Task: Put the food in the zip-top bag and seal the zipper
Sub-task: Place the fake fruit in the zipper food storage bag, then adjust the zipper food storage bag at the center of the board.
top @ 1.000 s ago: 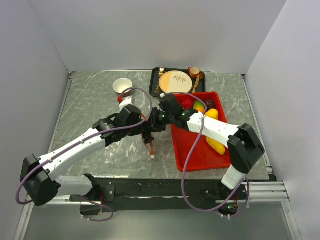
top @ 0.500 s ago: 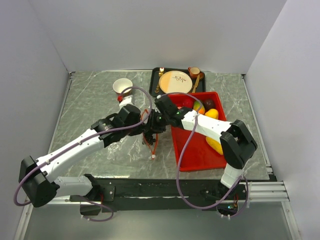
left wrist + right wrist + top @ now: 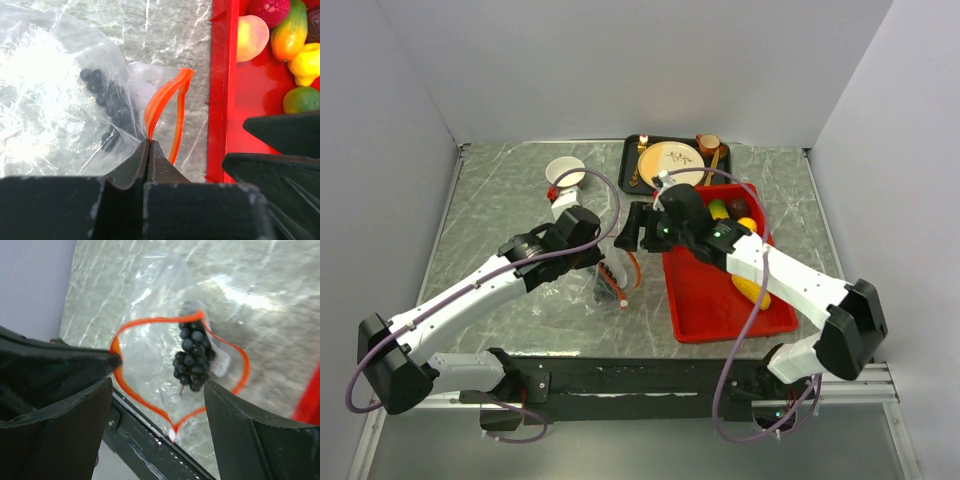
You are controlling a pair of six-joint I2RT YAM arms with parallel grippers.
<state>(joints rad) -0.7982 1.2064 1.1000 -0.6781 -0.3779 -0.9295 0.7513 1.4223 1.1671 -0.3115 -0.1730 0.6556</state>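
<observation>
The left gripper (image 3: 149, 145) is pinching the zipper (image 3: 165, 95) of the clear bag (image 3: 50, 90), its jaws pressing flat together on the orange-red strip at one side of the mouth. From that pinch the strip is rising and bowing out, so the mouth is standing open in a rounded loop.

The right gripper (image 3: 160, 382) is hovering above the open mouth with its jaws spread wide and nothing between them. In the right wrist view it is looking straight down through the loop into the bag. A small white slider tab (image 3: 172, 434) is sitting at the near end of the strip.

The bag is lying crinkled on the table (image 3: 500, 200), just left of the red tray (image 3: 720, 300) and between the two arms. The dark grape bunch (image 3: 192, 357) is lying inside it, just past the mouth.

The other fruits are sitting in the tray. A peach (image 3: 251, 37), a red apple (image 3: 270, 10), an orange-green mango (image 3: 289, 32), a lemon (image 3: 309, 62) and a lime (image 3: 301, 100) are clustering at its far end. A yellow banana-like piece (image 3: 752, 290) is lying nearer, along the right side.

Behind the tray a cream plate (image 3: 672, 163) is resting on a dark tray, and a white bowl (image 3: 565, 173) is standing further left on the table.
</observation>
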